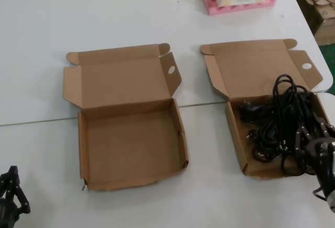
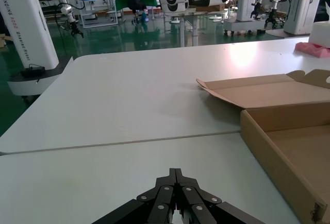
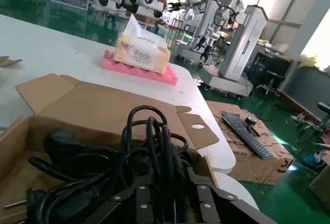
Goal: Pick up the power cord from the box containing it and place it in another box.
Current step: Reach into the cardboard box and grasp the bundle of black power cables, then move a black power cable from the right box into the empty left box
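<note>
Two shallow brown cardboard mailer boxes, lids open, on the white worktop (image 1: 47,39). The slim black power cord bundle (image 1: 285,120) lies in the straight-walled box (image 1: 236,133) on the robot's right, its loops rising above the rim. The right end effector (image 1: 309,147) is closing around those loops. The ragged-fronted box (image 1: 180,133) stands empty. The left end effector (image 2: 175,190), fingers together, hovers near the worktop's front edge.

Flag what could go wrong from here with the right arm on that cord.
1. The right gripper is closing on the power cord with loops standing above the right-hand box; the rest may drag or snag on its wall.
2. A plug end still lies inside, so the lift might tug the box.
3. Trailing cable may miss the empty box. The left gripper idles.
</note>
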Tool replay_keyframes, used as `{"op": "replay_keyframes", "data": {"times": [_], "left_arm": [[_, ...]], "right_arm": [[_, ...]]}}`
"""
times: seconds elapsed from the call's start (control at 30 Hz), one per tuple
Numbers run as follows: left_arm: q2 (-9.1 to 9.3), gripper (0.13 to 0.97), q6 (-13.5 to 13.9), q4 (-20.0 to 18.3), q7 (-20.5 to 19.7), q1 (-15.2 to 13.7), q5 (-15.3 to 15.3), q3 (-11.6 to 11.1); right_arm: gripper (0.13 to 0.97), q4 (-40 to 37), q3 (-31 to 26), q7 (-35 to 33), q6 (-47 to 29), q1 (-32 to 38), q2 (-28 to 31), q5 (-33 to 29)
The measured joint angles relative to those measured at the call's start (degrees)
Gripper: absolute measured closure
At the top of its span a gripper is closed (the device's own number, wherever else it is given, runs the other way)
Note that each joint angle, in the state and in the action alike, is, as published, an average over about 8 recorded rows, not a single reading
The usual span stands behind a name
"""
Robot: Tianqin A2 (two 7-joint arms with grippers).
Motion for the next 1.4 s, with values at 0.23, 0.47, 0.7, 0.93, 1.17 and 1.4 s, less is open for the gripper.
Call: {"op": "replay_keyframes", "data": {"times": [0.23,0.47,0.7,0.93,1.17,1.4], "left_arm": [[0.00,0.934,0.00,0.00,0.00,0.00,0.00,0.00],[0.00,0.934,0.00,0.00,0.00,0.00,0.00,0.00],[0.00,0.934,0.00,0.00,0.00,0.00,0.00,0.00],[0.00,0.934,0.00,0.00,0.00,0.00,0.00,0.00],[0.00,0.934,0.00,0.00,0.00,0.00,0.00,0.00],[0.00,0.934,0.00,0.00,0.00,0.00,0.00,0.00]], "right_arm": [[0.838,-0.22,-0.66,0.00,1.69,-0.02,-0.18,-0.07],[0.875,0.39,-1.21,0.00,3.90,-0.18,-0.01,-0.18],[0.888,6.39,-0.94,0.00,7.34,-2.40,2.82,-0.35],[0.889,20.52,4.93,0.00,6.42,-8.66,6.20,0.24],[0.889,34.05,15.69,0.00,-7.23,-14.18,2.80,4.89],[0.890,38.54,17.59,0.00,-22.93,-13.63,-0.26,17.69]]}}
